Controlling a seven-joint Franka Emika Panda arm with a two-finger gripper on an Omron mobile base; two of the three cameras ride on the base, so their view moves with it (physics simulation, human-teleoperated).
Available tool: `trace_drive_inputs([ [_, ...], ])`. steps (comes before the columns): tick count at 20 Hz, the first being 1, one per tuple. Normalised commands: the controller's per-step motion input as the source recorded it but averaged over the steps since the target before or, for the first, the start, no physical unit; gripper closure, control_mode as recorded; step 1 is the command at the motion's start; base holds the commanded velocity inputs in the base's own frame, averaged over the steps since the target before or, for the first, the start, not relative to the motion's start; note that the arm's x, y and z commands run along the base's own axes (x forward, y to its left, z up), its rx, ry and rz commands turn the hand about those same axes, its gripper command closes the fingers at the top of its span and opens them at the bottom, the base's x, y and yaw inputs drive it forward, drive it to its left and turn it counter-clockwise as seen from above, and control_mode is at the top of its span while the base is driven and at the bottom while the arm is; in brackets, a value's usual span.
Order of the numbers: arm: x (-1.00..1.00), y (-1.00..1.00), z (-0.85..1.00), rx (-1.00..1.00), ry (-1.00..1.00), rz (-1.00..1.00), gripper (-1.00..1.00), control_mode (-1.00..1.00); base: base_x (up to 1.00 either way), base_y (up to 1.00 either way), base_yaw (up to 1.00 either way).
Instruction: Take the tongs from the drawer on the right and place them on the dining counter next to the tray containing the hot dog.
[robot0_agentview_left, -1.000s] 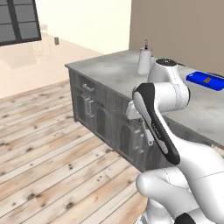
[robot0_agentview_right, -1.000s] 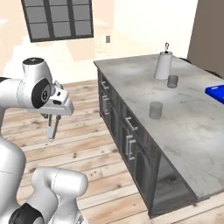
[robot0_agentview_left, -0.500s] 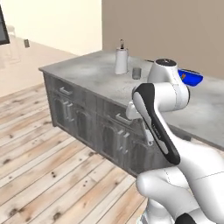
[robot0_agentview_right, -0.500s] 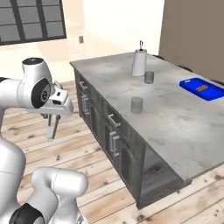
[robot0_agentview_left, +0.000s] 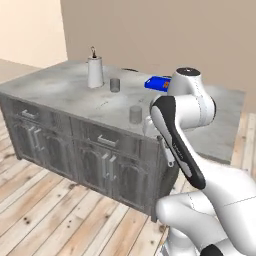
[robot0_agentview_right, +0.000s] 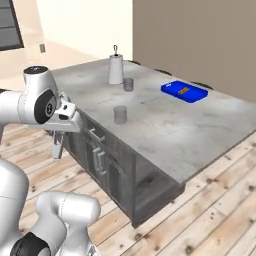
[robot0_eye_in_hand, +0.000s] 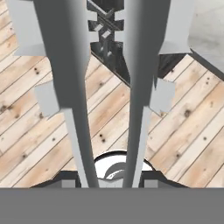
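I am holding the tongs (robot0_eye_in_hand: 105, 87) clamped in the gripper (robot0_agentview_right: 56, 150), hanging over the wood floor off the near corner of the dining counter (robot0_agentview_right: 165, 125). They are looking light, stiff and slippery, so I am judging a grip near the joined end safest. The tray (robot0_agentview_right: 184, 91) is lying on the counter's far side.

- The white arm is covering part of the blue tray (robot0_agentview_left: 156, 83) at 1 o'clock in the left base view, leaving only its left end showing.
- The tongs (robot0_eye_in_hand: 105, 92) are running past the top edge of the hand view, hiding their far ends.
- What is lying on the tray (robot0_agentview_right: 184, 91) is reading too small to tell.
- The hand (robot0_agentview_right: 57, 149) is hanging at 9 o'clock, its fingers too small to judge.
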Motion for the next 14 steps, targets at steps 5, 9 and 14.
trace_drive_inputs([
  [5, 0.00, 0.00, 0.00, 0.00, 0.00, 0.00, 1.00, 1.00, 0.00, -0.57, -0.45],
  [9, 0.00, 0.00, 0.00, 0.00, 0.00, 0.00, 1.00, 1.00, 0.00, -0.58, -0.46],
  [14, 0.00, 0.00, 0.00, 0.00, 0.00, 0.00, 1.00, 1.00, -0.02, -0.58, -0.46],
])
